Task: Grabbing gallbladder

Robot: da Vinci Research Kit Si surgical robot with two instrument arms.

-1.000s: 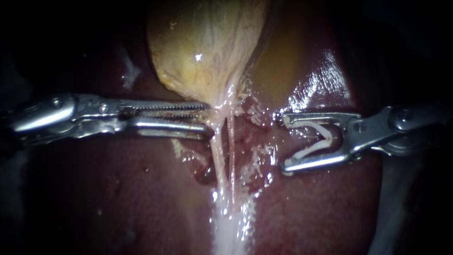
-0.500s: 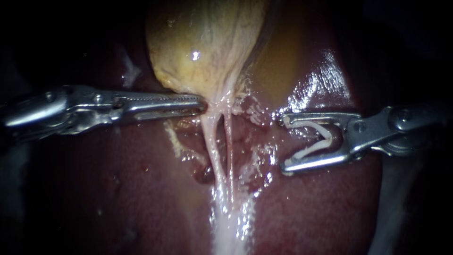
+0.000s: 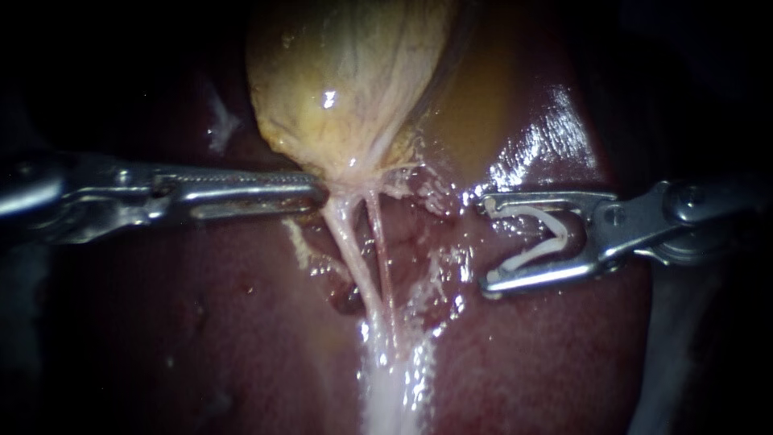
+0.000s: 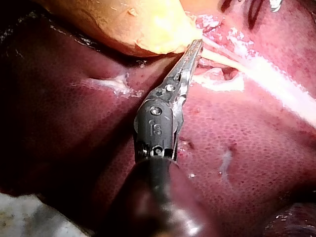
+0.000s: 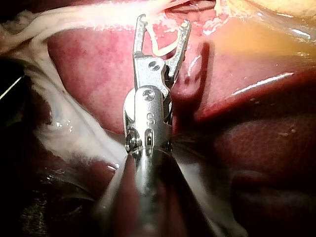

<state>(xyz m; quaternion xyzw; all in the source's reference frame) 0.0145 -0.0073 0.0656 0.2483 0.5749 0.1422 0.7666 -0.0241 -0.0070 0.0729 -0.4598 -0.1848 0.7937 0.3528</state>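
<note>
The gallbladder [image 3: 354,80] lies on the liver [image 3: 201,322], its long axis tapering to a narrow neck that points at the left instrument [image 3: 318,193], whose end effector is clamped tight on that neck. Opposite and well apart, the end effector of the right instrument [image 3: 487,246] stands wide, with a white clip [image 3: 535,234] seated against both jaws.

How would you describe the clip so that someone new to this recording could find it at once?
Start at the yellowish gallbladder at the top of the endoscope view, then drop rightward across the glossy liver to the right instrument. The clip is the small white V nested in its forked metal tip, whiter and sharper-edged than the two pale tubes nearby.
</note>
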